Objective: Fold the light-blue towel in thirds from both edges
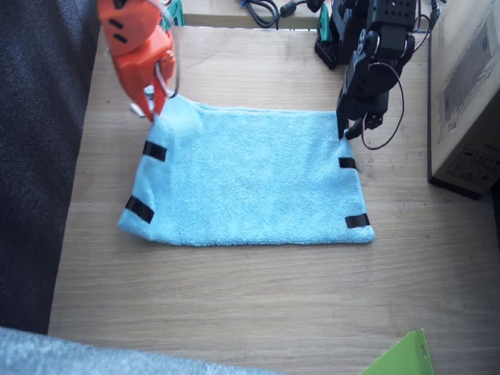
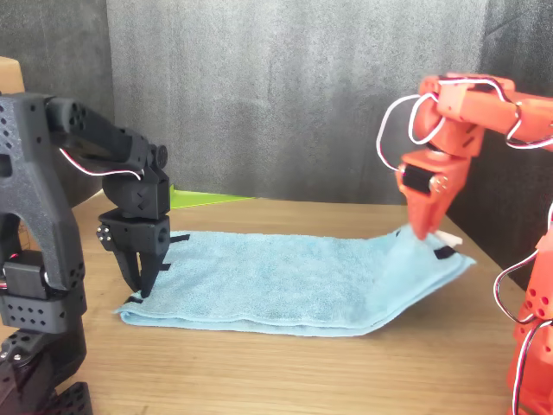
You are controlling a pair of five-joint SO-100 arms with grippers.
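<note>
I had the right arm's orange pincer (image 1: pixel 158 105) clamped on the far corner of the light-blue towel (image 1: pixel 250 180), and in the front view that short edge was lifted clear of the worktop (image 1: pixel 258 305) while the rest of the cloth lay flat. The left arm's black pincer (image 1: pixel 353 129) stood tip-down at the opposite far corner, its jaws close together and touching or pressing the cloth; I could not tell from either camera whether it truly had the fabric nipped.

Outward from the orange pincer, the towel's long axis ran straight across the worktop to the black one, so each arm sat at its own short edge, neither nearer the middle than the other. The right arm's short edge (image 1: pixel 144 180) showed two black tape strips; a third, if there, was hidden by the pincer. The left arm's short edge (image 1: pixel 353 191) showed three strips, its far corner under the black tip.

I judged the fold barely begun: only one short edge raised, no third laid over. The coming move turned on carrying the lifted edge along that long axis, toward the left arm, and setting it down about a third in. With only the far corner held, I expected the near corner to drag and skew.
</note>
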